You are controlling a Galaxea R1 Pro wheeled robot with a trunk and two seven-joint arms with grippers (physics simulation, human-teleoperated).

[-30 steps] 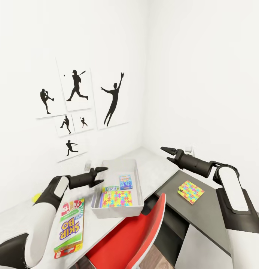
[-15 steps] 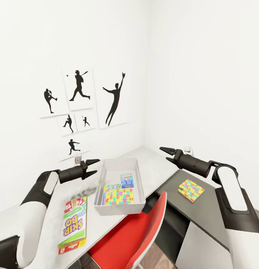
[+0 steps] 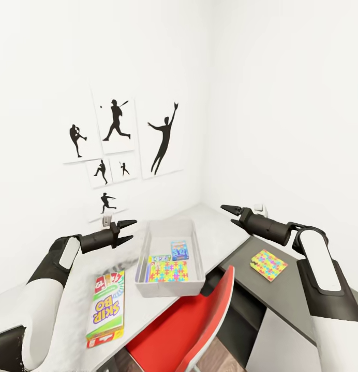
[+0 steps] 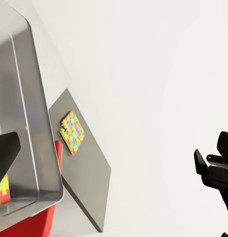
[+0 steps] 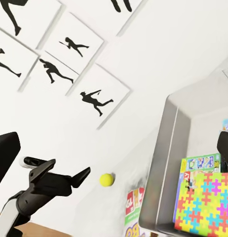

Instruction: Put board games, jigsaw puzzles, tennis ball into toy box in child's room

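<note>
The toy box (image 3: 197,258) stands on the table (image 3: 220,230). Inside it lie a jigsaw puzzle (image 3: 168,270) and two small colourful game boxes, one blue (image 3: 179,250) and one green (image 3: 159,258). A SKIP-BO board game (image 3: 106,309) lies flat on the table, left of the box. A second jigsaw puzzle (image 3: 269,264) rests on the lower dark cabinet (image 3: 298,292). The tennis ball (image 5: 107,179) sits on the table left of the box in the right wrist view. My left gripper (image 3: 132,230) hovers open and empty left of the box. My right gripper (image 3: 228,214) hangs open and empty above the table's right end.
A red chair (image 3: 189,325) is tucked in front of the table, just below the toy box. White walls meet in a corner behind the table, with black sports silhouette pictures (image 3: 117,121) on the left wall. A small wrist camera (image 3: 106,220) sits on the left gripper.
My left gripper has drawn back to the left, away from the toy box rim, and stays open. The head view has shifted slightly. The right arm has barely moved.
</note>
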